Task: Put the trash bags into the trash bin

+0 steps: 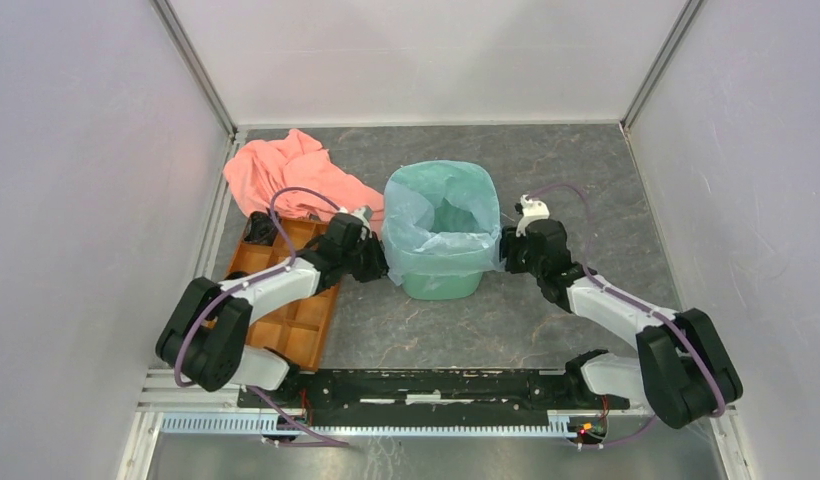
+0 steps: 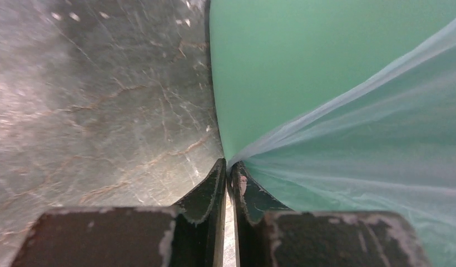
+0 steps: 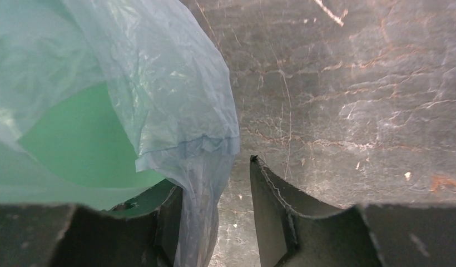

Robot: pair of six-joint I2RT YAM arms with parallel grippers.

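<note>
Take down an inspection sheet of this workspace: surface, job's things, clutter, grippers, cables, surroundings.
Surface: dark, stone-patterned table.
Job's things: bin upright at centre; bag lines it, edge folded over the rim.
Clutter: pink cloth at back left; orange tray partly under the left arm.
Grippers: left gripper shut on bag film at the bin's left side; right gripper open at its right side, film hanging in the gap against one finger.
Cables: purple cables loop along both arms.
Surroundings: white walls on three sides.

The trash bag (image 1: 441, 252) veils the trash bin (image 1: 441, 287)'s rim.
</note>
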